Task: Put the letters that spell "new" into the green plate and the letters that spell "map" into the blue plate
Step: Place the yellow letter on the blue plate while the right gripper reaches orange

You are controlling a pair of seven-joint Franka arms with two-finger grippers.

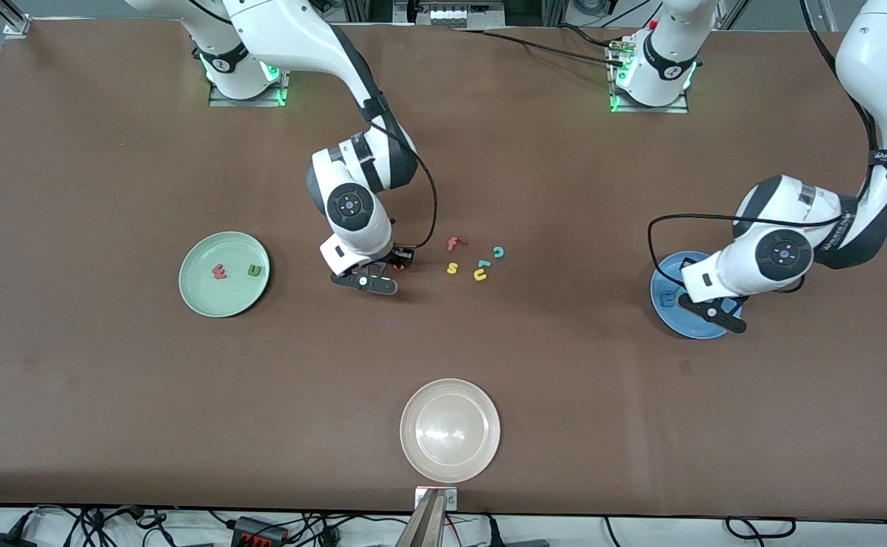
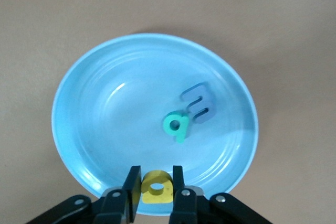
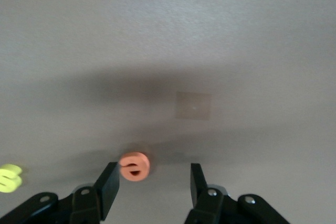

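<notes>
The green plate (image 1: 224,274) lay toward the right arm's end of the worktop (image 1: 109,395), with the pinkish-red w (image 1: 220,271) and the olive-green n (image 1: 254,270) resting in it, apart from each other. Next along, the right arm reached down from its base, wrist bent low, so that the right gripper (image 3: 152,182) hung just above the worktop beside the loose letters. Its fingers (image 3: 107,184) were spread, and the orange e (image 3: 134,166) sat between them, close against one finger and clear of the other.

Toward the middle lay the loose letters: a red f (image 1: 455,243), a yellow s (image 1: 452,267), a teal letter (image 1: 483,264), a yellow hooked letter (image 1: 480,275) and a teal c (image 1: 498,251), all close together. Nearer to the front camera than these stood a whitish-beige plate (image 1: 450,430).

At the left arm's end, the left arm bent down over the blue plate (image 2: 94,145), covering much of it in the front view. The left gripper (image 2: 156,184) hovered over the plate's rim, its fingers (image 2: 132,182) pinching the yellow a (image 2: 157,187). In the plate lay the blue m (image 2: 197,103) and the teal p (image 2: 176,125), touching each other.
</notes>
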